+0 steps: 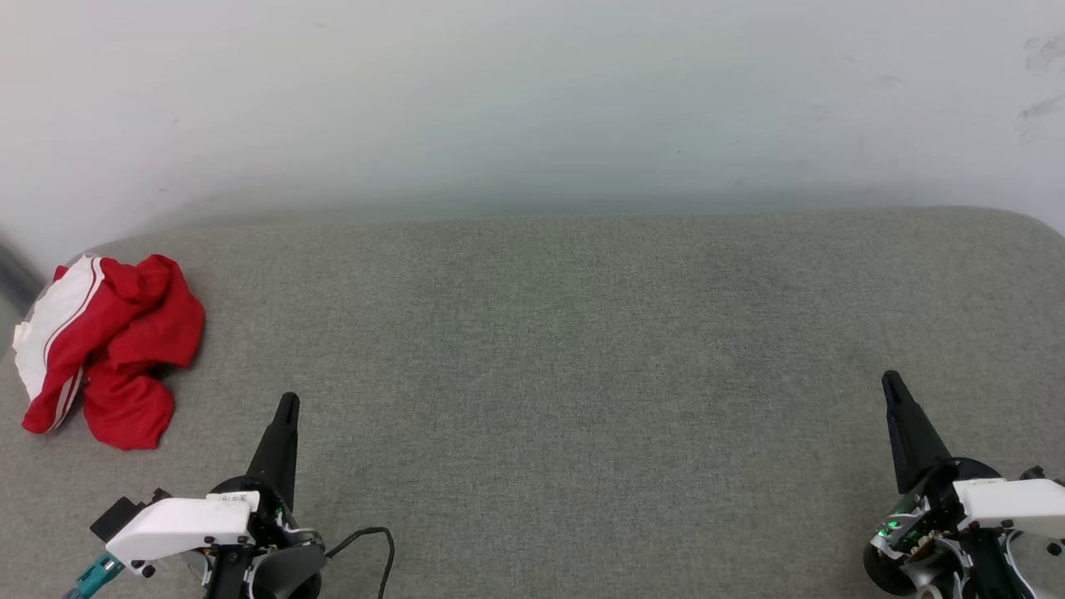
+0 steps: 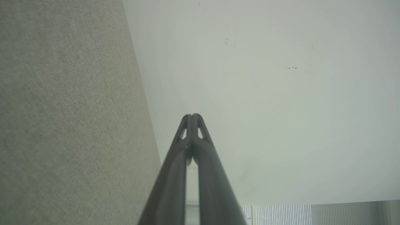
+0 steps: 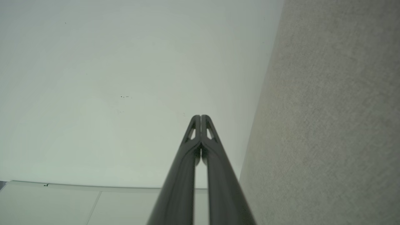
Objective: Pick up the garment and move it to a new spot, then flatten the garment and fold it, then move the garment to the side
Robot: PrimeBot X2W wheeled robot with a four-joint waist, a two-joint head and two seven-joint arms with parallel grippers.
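Garment (image 1: 116, 349) lies crumpled in a heap at the far left of the bench (image 1: 541, 374), close to its rounded left corner. Mostly red cloth; a white sleeve (image 1: 52, 320) with red-and-white striped trim is turned up on the heap's left side. No lettering or number can be read in the folds.

My left hand (image 1: 287, 403) is low on the left, dark fingers pressed together into one point, holding nothing. It sits just near of the heap and a little to its right, not touching it. In the left wrist view the left hand (image 2: 192, 116) shows both fingers meeting at the tips, with grey bench fabric (image 2: 62, 125) along one side.

My right hand (image 1: 890, 383) is low on the far right, well apart from the heap, fingers together as well and empty. The right wrist view shows the right hand (image 3: 200, 117) with tips touching, bench fabric (image 3: 337, 125) beside it.

Pale wall (image 1: 532, 100) rises behind the bench. A black cable (image 1: 374, 541) loops by my left wrist.
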